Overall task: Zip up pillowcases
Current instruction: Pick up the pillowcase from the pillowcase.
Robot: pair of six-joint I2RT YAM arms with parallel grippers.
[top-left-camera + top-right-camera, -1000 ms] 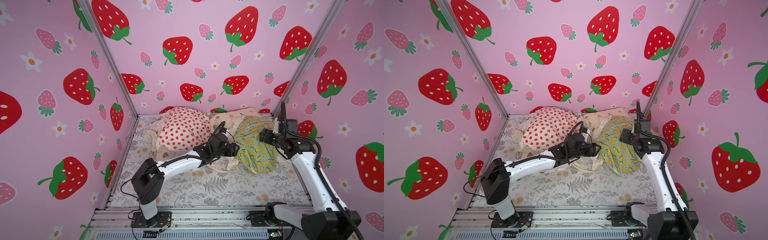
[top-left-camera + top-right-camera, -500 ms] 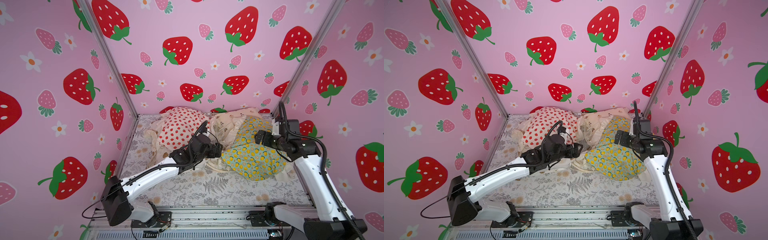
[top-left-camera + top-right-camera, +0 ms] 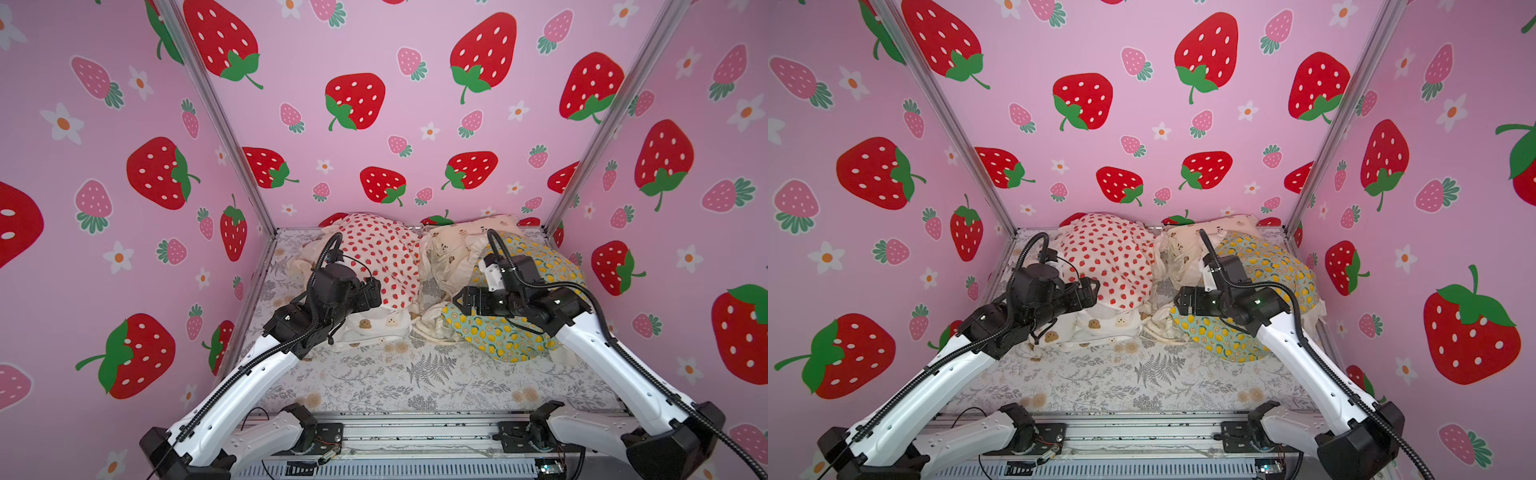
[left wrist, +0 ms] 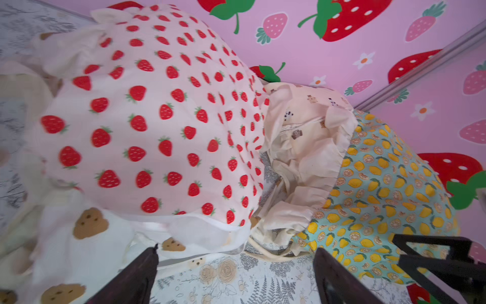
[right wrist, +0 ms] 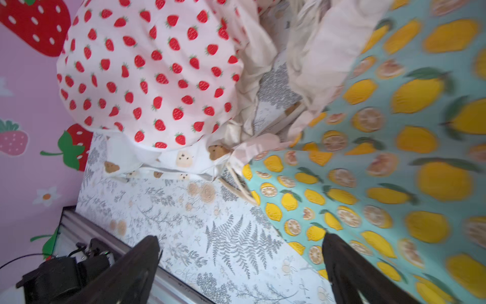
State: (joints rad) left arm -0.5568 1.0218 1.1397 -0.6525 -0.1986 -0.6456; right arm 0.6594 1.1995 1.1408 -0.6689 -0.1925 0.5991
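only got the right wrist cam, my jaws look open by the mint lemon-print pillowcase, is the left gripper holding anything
Observer: No. The left gripper is open and empty, beside the white cookie-print pillowcase.
Operator: any pillowcase i cant make out from here
Observer: Yes. A cream ruffled pillowcase with tiny bears lies against the pink strawberry-patterned back wall. It sits between the white strawberry-print pillowcase and the mint lemon-print pillowcase.
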